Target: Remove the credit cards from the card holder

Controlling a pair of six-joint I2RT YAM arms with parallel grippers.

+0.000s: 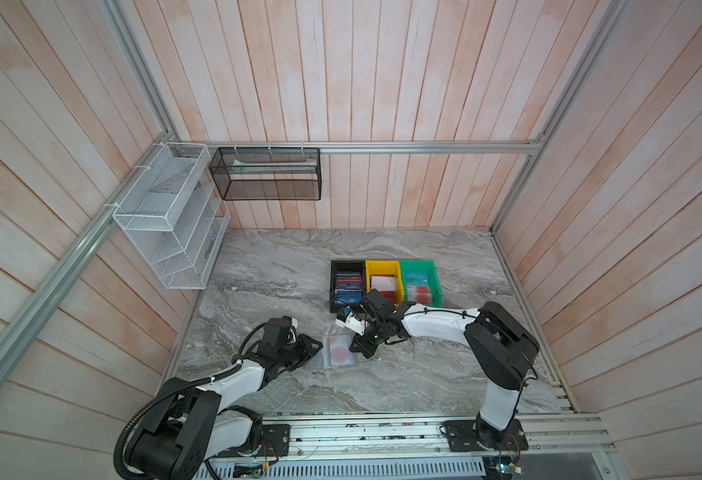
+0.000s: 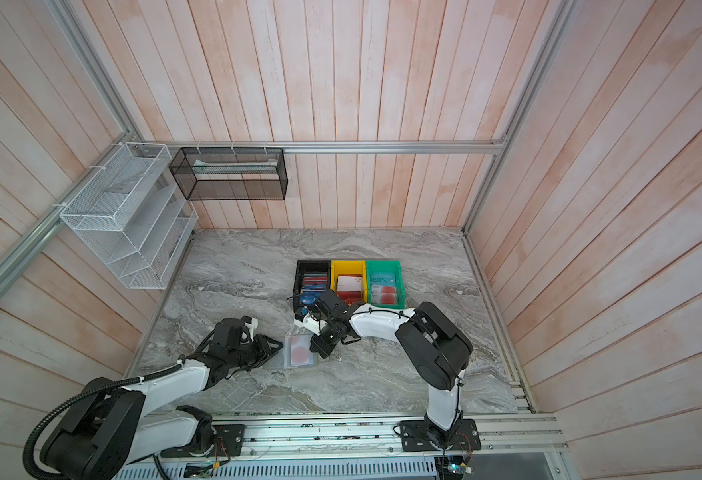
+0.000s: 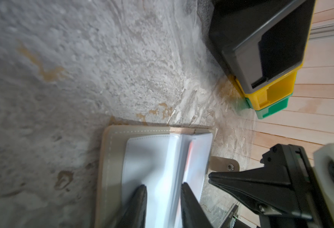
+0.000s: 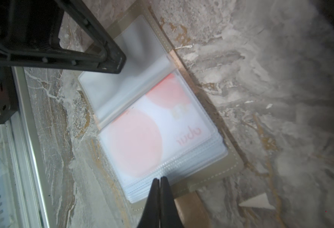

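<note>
An open card holder (image 1: 337,351) lay flat on a marble table (image 1: 278,266), directly between the two claws. The left claw (image 3: 163,186) rested on the clear sleeves of one page. Its jaws stood a narrow gap apart, with nothing clearly pinched between them. The right claw (image 4: 159,180) had its jaws fully together, tips touching the outer edge of the sleeve stack on the facing page. Whether a sleeve edge was caught between them could not be told. Just ahead of those tips, inside the top sleeve, sat a white card (image 4: 142,136) with red circles. The sleeve under the left claw looked empty.

The card was probably light, stiff and slick. The sleeves looked soft and floppy, so they would likely lift with it unless pinned. The best hold seemed to be the card's edge at the sleeve mouth, though which side the mouth faced was unclear.

The holder's snap tab (image 3: 224,163) lay just beside the right claw's tips. A black bin (image 1: 332,286), a yellow bin (image 1: 368,274) and a green bin (image 1: 435,282) stood near, on the far side of the right claw. Bare table lay open on the near side of both claws.
</note>
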